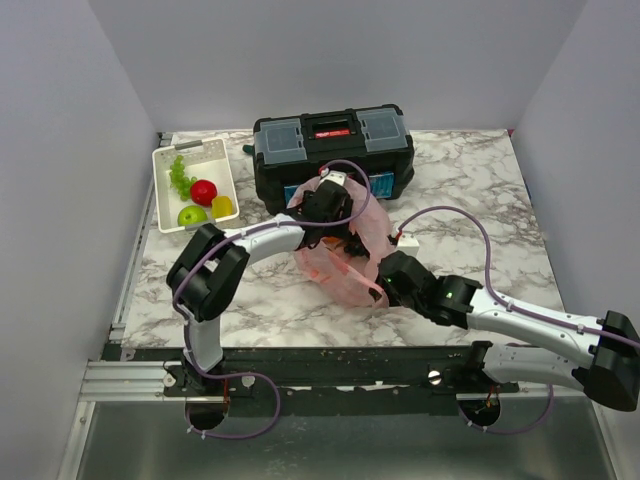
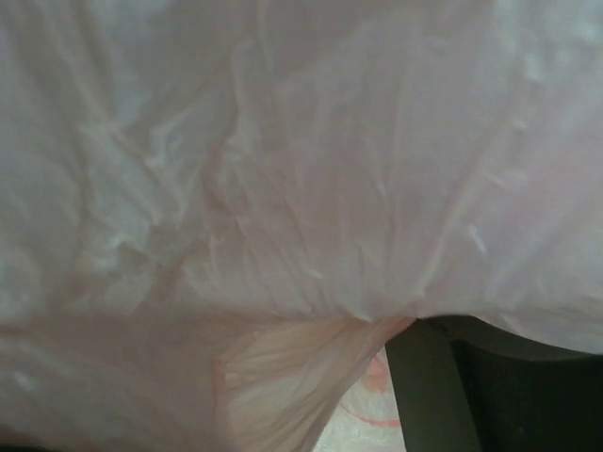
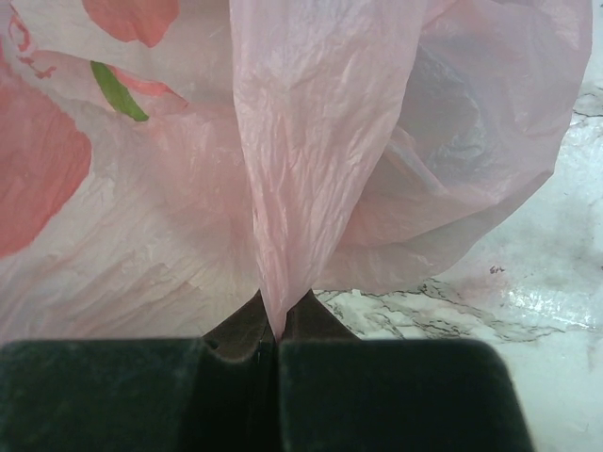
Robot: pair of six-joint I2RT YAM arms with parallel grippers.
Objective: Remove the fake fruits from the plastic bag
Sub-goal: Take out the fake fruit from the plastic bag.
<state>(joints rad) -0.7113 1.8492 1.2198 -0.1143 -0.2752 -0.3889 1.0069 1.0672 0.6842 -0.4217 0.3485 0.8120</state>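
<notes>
At table centre: plastic bag [image 1: 345,268], its 5 o'clock edge clamped tight in right gripper [image 3: 278,331]. Left gripper [image 1: 338,222] buried in bag mouth; fingers wide open. Four fake fruits [image 1: 203,191] lie in basket [image 1: 215,150], 10 o'clock. Step: reaching in. Next: close on any fruit inside.

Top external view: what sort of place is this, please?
Probably a robot test cell. Plain grey walls box in a marble-patterned table, two arms are bolted to a metal rail at its near edge, and a black toolbox and pink plastic bag serve as props.
</notes>
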